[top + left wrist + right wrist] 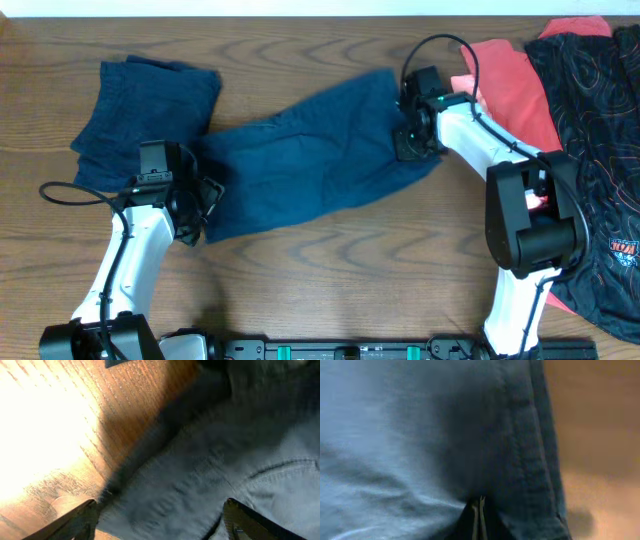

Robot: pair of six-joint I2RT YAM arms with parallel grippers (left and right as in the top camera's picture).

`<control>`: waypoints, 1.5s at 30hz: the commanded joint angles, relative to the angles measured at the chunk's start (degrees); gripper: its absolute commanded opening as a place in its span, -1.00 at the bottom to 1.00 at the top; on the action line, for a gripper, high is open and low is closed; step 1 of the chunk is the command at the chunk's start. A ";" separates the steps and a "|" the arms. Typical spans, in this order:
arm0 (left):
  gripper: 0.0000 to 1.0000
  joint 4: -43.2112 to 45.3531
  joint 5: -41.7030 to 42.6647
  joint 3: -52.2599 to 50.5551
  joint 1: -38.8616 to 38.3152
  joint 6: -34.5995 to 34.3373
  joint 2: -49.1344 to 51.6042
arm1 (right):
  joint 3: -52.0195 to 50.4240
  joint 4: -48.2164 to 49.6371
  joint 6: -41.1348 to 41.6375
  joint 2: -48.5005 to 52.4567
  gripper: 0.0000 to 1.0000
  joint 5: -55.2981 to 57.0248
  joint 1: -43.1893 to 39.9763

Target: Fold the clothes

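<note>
Looking from overhead, the navy shorts (320, 155) lie stretched on a slant across the middle of the wooden surface (330, 280), one end by the left hand (197, 205), the other under the right hand (412, 128). A second navy garment (145, 105) lies folded at the far left, its edge meeting the shorts' left end. At the far right, the coral-red shirts (505, 85) and the black red-patterned garment (590, 130) are heaped together, well apart from the left arm.

In the left wrist view the fingers (70, 522) stand wide apart with the cloth edge lying between them and bare wood just beside it — nothing is gripped on this side.

In the right wrist view the fingertips (479, 510) are pressed together on a pucker of denim next to a stitched seam, so this hand is clamped on the shorts.

The risk, as I judge it, is that only one end is held. If the right hand lifts or pulls across now, the free end may drag and bunch, giving a crooked fold — or sweep the neighbouring navy garment along. A pinch this small could also slip off near the thick seam, and the left hand, closing low, might catch only one layer.
</note>
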 commanded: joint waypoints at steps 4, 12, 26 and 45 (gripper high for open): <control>0.96 0.09 1.51 -0.33 0.07 4.07 -0.11 | -3.26 -8.46 9.75 3.21 -0.98 17.66 -7.02; 0.96 7.06 10.23 -0.35 -4.13 19.08 2.45 | -3.23 -9.44 8.13 -5.57 -0.87 13.49 -7.89; 0.97 19.67 22.40 -0.35 -12.92 21.40 17.25 | -3.23 -9.44 0.81 -22.58 -0.09 3.61 -5.92; -0.88 -9.44 19.30 12.11 -9.99 29.05 3.08 | -6.29 -4.22 -4.48 -17.64 -0.98 -20.31 3.63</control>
